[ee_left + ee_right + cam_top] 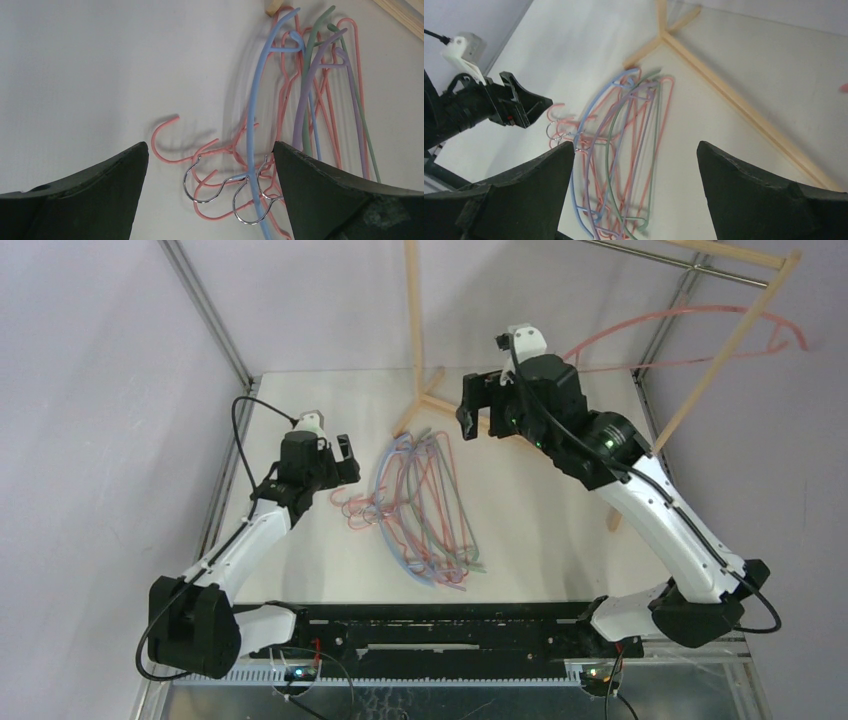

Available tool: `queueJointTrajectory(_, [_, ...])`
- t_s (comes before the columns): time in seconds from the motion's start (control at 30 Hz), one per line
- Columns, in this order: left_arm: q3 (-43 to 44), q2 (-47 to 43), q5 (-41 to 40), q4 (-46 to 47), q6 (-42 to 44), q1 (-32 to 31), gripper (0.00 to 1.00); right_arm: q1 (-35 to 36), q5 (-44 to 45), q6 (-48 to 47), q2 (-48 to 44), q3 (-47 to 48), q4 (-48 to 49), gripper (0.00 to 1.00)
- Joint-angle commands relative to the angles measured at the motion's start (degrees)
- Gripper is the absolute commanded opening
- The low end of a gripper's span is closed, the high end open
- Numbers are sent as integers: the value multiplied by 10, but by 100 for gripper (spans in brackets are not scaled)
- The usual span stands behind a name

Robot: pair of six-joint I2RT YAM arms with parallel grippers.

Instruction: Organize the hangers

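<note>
Top external view: a pale wooden rack [414,330] stands at the far edge of the white table [560,540], its forked foot at 12 o'clock from the heap of hangers [425,505] and its metal rail [680,262] high at 1 o'clock. One salmon hanger [690,312] sits raised by the rack's slanted leg at 2 o'clock; what its hook catches on cannot be told. The left gripper [345,460] hovers at 9 o'clock from the heap, just beside the hooks, its fingers spread and gripping nothing. The right gripper [478,408] is at 1 o'clock from the heap, near the rack foot, fingers likewise apart and empty. Nothing lies between either gripper and the heap. The hangers lie flat mid-table in a tangled, overlapping fan. In the left wrist view a blue hanger [257,125] crosses thin pink hangers [330,125], with a lilac hanger [305,100] and a grey-green hanger [312,65] alongside; three metal hooks [200,182] and a pink hook [165,135] point toward 9 o'clock.
</note>
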Motion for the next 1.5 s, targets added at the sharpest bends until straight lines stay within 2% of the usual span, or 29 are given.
queueJointTrajectory(0.0, [11,-2,-8,25,8,-4,100,32,-18,13,17,-10,-19,99])
queueJointTrajectory(0.17, [3,9,-10,34,-1,-3,100,123,24,-7,30,-117,3,94])
queueJointTrajectory(0.4, [-18,20,-23,50,-21,-4,100,172,-51,-8,59,-236,40,82])
queueJointTrajectory(0.57, [-20,25,-24,50,-23,-2,100,191,-95,-2,96,-263,78,74])
queueJointTrajectory(0.8, [-23,17,-5,44,-24,26,100,244,-103,8,169,-274,122,66])
queueJointTrajectory(0.93, [-29,-1,-7,34,-16,30,100,250,-106,15,185,-302,154,64])
queueJointTrajectory(1.03, [-37,-11,-6,29,-17,30,100,250,-109,23,197,-326,171,59])
queueJointTrajectory(1.47, [-81,-56,-10,30,-38,30,100,242,-87,44,212,-390,187,48])
